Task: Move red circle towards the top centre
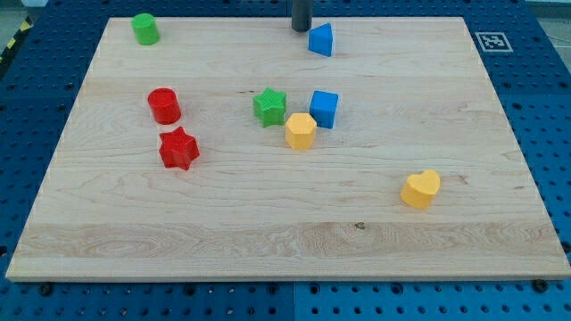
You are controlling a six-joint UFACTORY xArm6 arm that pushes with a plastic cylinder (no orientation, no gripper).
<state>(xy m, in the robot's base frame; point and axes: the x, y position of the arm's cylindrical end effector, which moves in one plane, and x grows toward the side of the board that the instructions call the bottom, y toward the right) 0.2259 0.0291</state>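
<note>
The red circle [164,105] stands at the left of the wooden board [285,223], just above the red star [178,148]. My tip [301,28] is at the view's top centre, just left of the blue triangular block [321,40]. It is far to the upper right of the red circle and touches no block.
A green cylinder [145,28] stands at the top left. A green star [269,107], a yellow hexagon [301,131] and a blue cube [324,109] cluster at the centre. A yellow heart [421,189] lies at the lower right.
</note>
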